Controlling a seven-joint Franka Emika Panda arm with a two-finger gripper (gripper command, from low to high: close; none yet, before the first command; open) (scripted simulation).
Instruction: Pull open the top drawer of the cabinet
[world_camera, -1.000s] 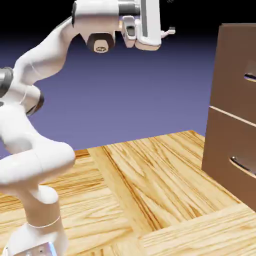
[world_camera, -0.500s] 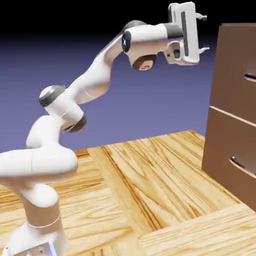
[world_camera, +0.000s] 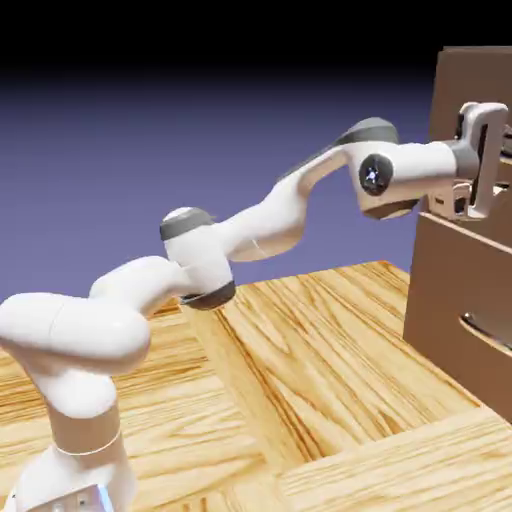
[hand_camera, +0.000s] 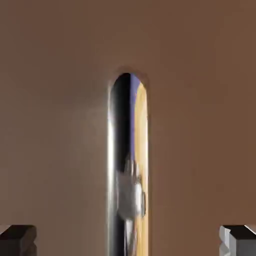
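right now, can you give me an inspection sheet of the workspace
surface: wooden table, bare where it shows
job's things: brown cabinet at the exterior view's right; top drawer looks shut, its silver handle fills the middle of the hand view
clutter: nothing seen
grippers: gripper up at the top drawer front, jaws open on either side of the handle, not closed on it
cables: nothing seen
surroundings: plain blue-violet backdrop, dark toward the top
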